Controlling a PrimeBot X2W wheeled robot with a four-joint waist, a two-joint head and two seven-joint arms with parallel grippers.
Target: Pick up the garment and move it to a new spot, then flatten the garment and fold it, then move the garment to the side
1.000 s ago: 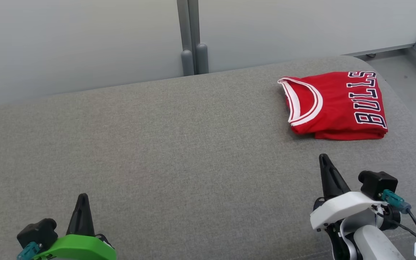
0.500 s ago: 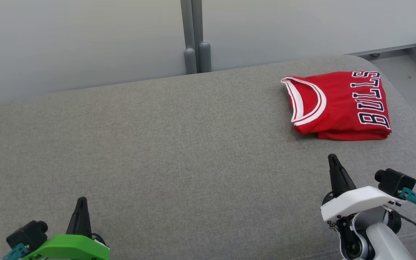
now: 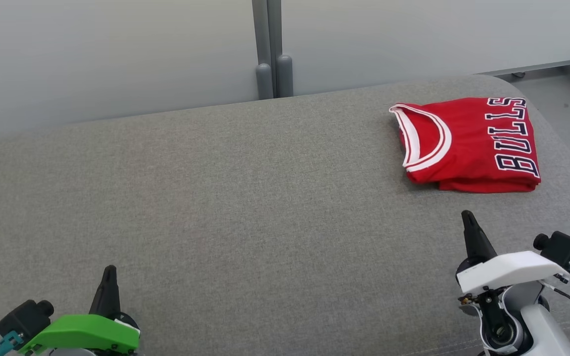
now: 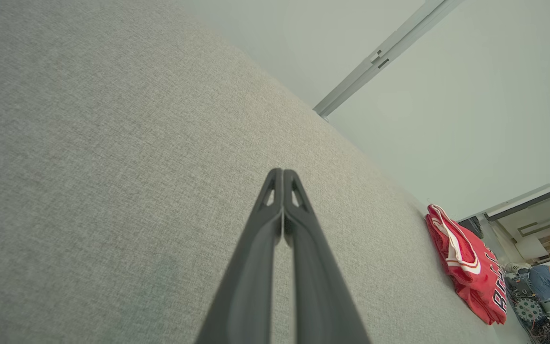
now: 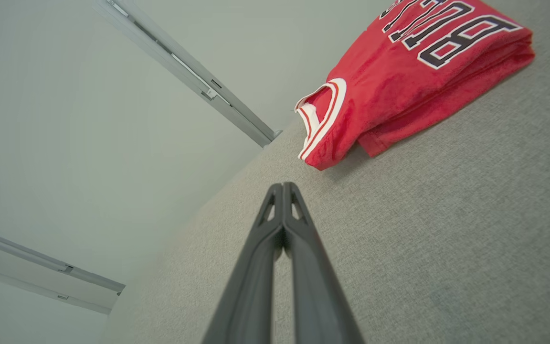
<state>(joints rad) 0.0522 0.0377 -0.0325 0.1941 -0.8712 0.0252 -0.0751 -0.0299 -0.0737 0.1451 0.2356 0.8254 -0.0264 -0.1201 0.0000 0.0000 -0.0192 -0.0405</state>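
The garment (image 3: 468,143), a red jersey with white trim and dark "BULLS" lettering, lies folded into a compact rectangle on the grey fabric-covered desk (image 3: 245,198). In the head view it sits at about 2 o'clock, close to the desk's far right corner, its white-edged neckline turned toward 9 o'clock and the lettering running along its 3 o'clock side. Nothing touches it.

The left gripper (image 3: 110,271) is at 7 o'clock in that view, above bare fabric and well apart from the garment. Its wrist view shows the two dark fingers pressed together at the tips, clenched on nothing, with the garment far off at 4 o'clock.

The right gripper (image 3: 468,217) is at 4 o'clock in the head view, near the garment's front edge but clear of it. Its fingers are likewise clenched together and empty; in its wrist view the garment lies at 1 o'clock, beyond the tips.

Behind the desk stands a pale wall (image 3: 117,49) with a grey post (image 3: 270,49) at 12 o'clock.
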